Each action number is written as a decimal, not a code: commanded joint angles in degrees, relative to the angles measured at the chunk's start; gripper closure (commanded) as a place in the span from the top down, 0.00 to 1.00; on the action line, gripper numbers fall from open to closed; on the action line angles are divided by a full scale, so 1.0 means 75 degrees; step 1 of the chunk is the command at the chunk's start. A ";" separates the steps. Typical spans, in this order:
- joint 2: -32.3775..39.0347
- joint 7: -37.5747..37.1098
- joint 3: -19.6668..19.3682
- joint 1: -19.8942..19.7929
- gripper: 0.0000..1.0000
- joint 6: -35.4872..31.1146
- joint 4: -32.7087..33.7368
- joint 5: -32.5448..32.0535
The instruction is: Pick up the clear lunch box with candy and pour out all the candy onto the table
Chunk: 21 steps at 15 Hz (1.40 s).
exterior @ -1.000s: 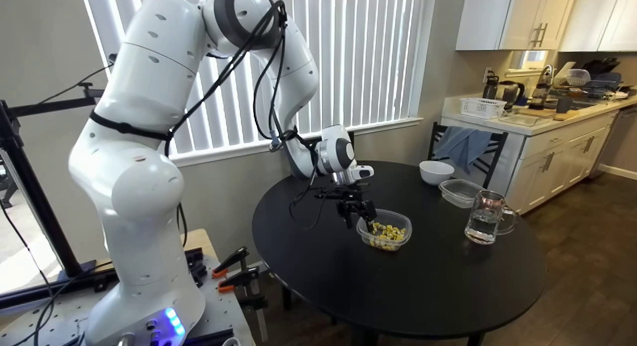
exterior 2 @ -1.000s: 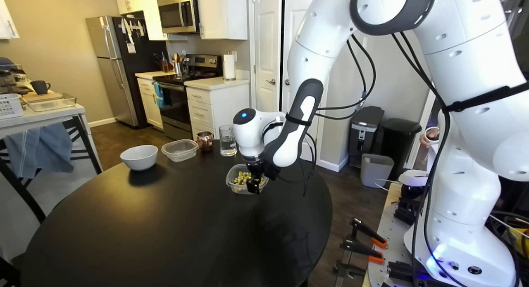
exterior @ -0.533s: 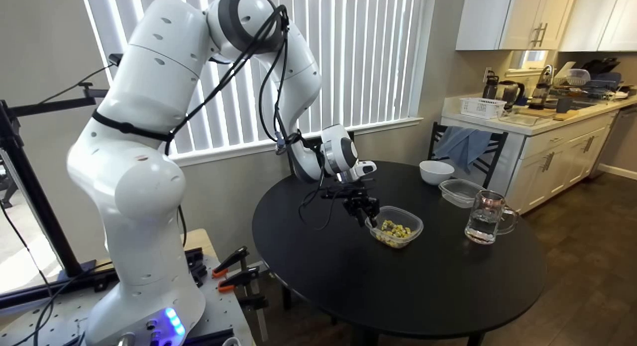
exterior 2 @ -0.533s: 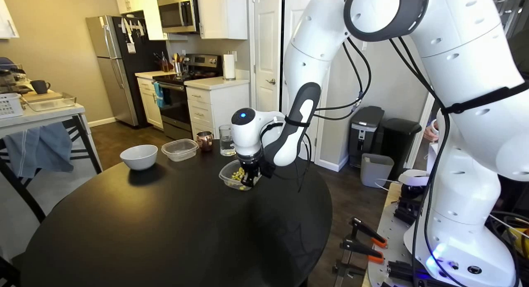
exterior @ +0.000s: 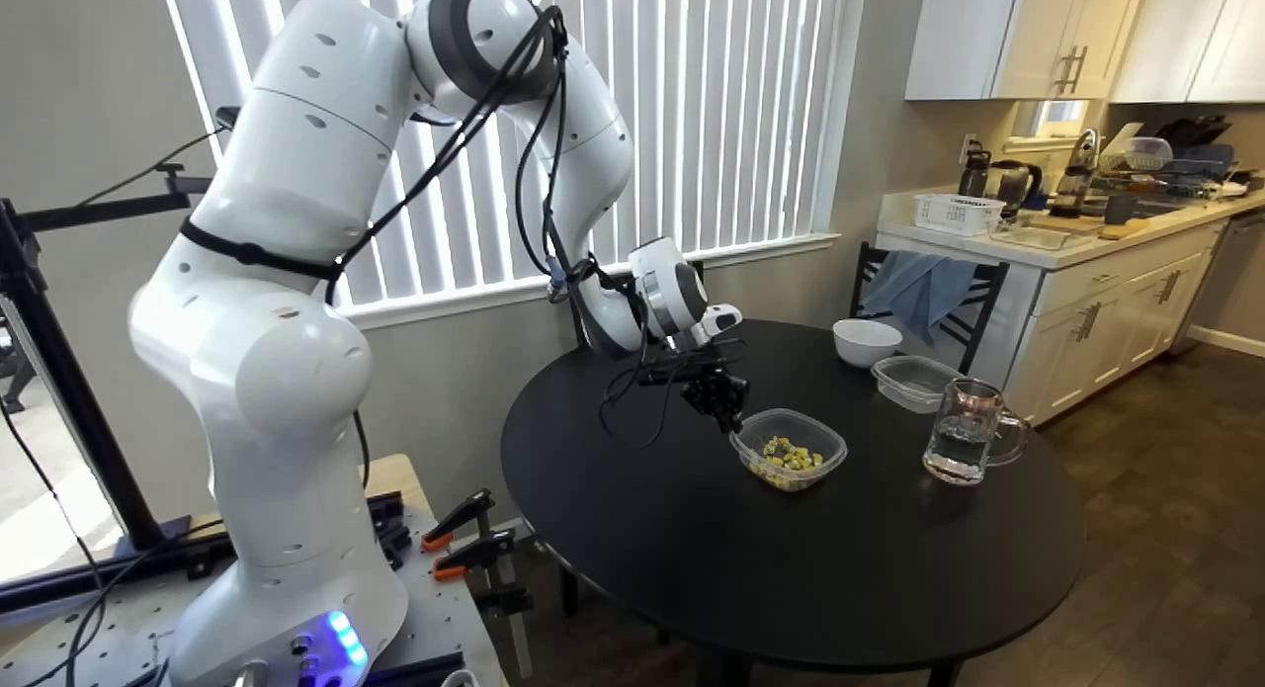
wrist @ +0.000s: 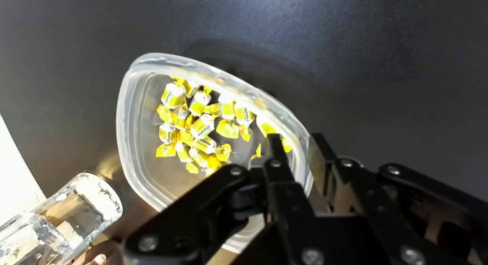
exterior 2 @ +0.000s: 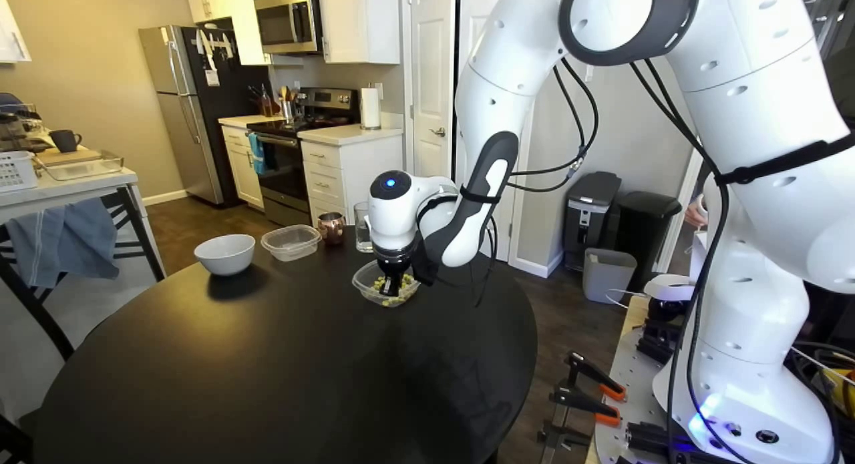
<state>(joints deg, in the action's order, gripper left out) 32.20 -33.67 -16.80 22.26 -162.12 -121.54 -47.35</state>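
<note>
Clear plastic on matte black: in an exterior view the lunch box (exterior: 808, 433) sits on the table (exterior: 840, 578) with the candy (exterior: 791, 458) inside it, a little farther from the robot's base (exterior: 292, 593) than a second ago and nearer the glass mug (exterior: 957, 445), which stands there in full sight. The hand (exterior: 732, 424), down at the rim facing the base, looks narrower than it did then.

In an exterior view the arm (exterior 2: 494, 173) hides part of that mug, but a copper mug (exterior 2: 331, 229) shows clearly beside a second clear container (exterior 2: 292, 241), and the hand blocks some of the candy.

The wrist view alone tells where the fingers (wrist: 278, 158) stand — one inside the box, one outside, the wall between them across a narrow gap. Whether they pinch the plastic, I cannot tell. Up close the box has rounded corners and a thick, whitish rim. The candy is small wrapped pieces — yellow and white, twisted ends, dark lettering, most gathered away from the hand, a few near the fingers.
</note>
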 commanded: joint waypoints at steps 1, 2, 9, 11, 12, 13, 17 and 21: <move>-0.0136 -0.0093 -0.0285 0.0167 0.54 -0.0172 -0.0130 -0.0485; -0.0058 -0.0203 -0.0490 0.0305 0.60 -0.0164 -0.0045 -0.0765; 0.0557 -0.1479 -0.1553 0.0824 1.00 -0.0051 0.0565 -0.2083; 0.0573 -0.1570 -0.1384 0.0678 1.00 -0.0035 0.0627 -0.1704; 0.0563 -0.1585 -0.1248 0.0555 1.00 -0.0033 0.0654 -0.1434; 0.0575 -0.1600 -0.1150 0.0462 1.00 -0.0044 0.0680 -0.1211; 0.0481 -0.1318 -0.0485 -0.0155 1.00 -0.0080 0.0599 0.0274; 0.0416 -0.1395 -0.0205 -0.0430 1.00 -0.0174 0.0438 0.0760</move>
<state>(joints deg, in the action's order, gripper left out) 36.15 -44.53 -20.16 21.06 -162.13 -116.91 -44.19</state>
